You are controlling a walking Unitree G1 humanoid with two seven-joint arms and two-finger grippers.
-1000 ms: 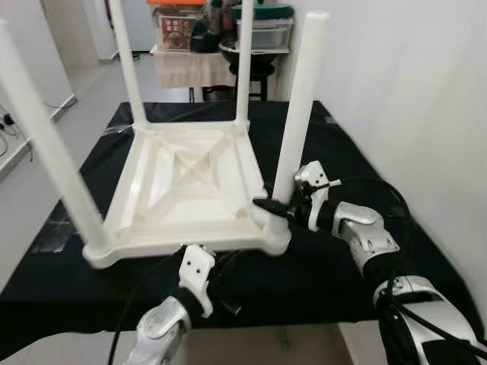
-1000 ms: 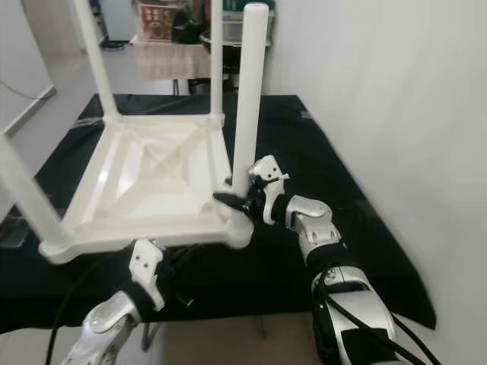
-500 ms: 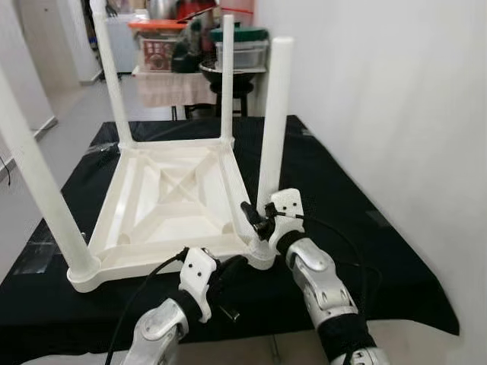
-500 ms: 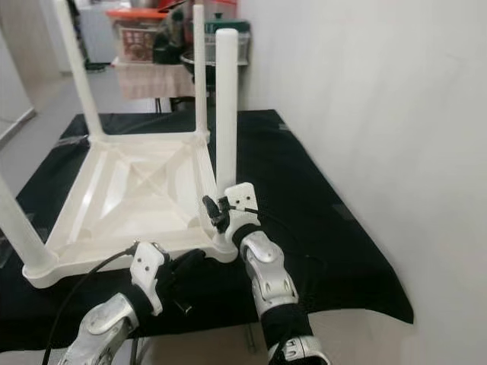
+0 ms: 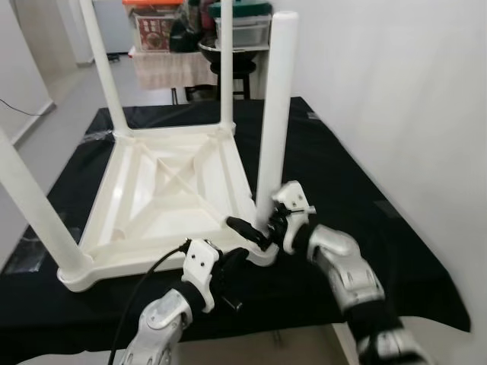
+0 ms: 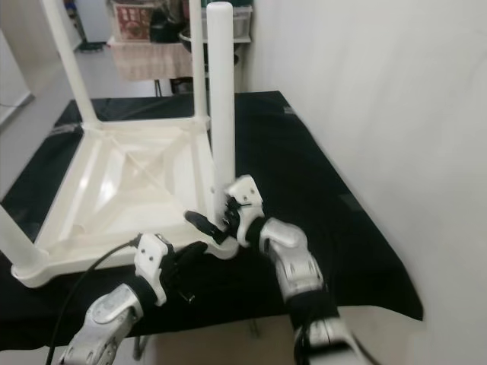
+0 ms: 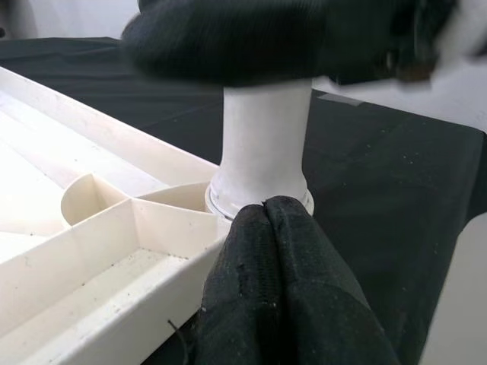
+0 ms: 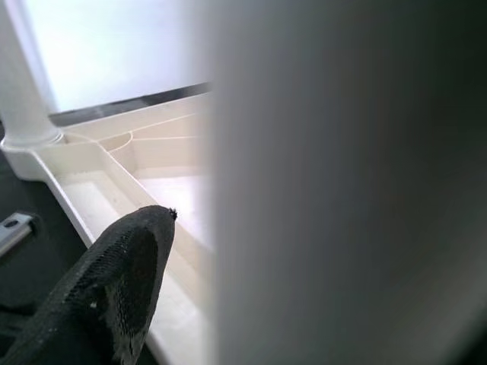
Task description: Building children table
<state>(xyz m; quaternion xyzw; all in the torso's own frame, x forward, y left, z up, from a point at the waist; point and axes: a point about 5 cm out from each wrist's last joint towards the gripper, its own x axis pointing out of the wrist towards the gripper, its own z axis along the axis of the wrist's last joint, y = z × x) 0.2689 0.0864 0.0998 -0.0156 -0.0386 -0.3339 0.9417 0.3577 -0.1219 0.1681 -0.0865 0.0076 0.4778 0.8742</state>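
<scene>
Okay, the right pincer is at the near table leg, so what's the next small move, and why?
Probably a firm twist or downward press on the leg. The right pincer straddles its base at the corner socket of the upturned table, while the left pincer, fingers together, braces that corner. Whether the leg is fully seated can't be judged.

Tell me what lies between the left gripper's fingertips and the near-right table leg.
In the left wrist view, the shut left gripper nearly meets the near-right leg; only the white table frame rim and leg socket lie between.
</scene>
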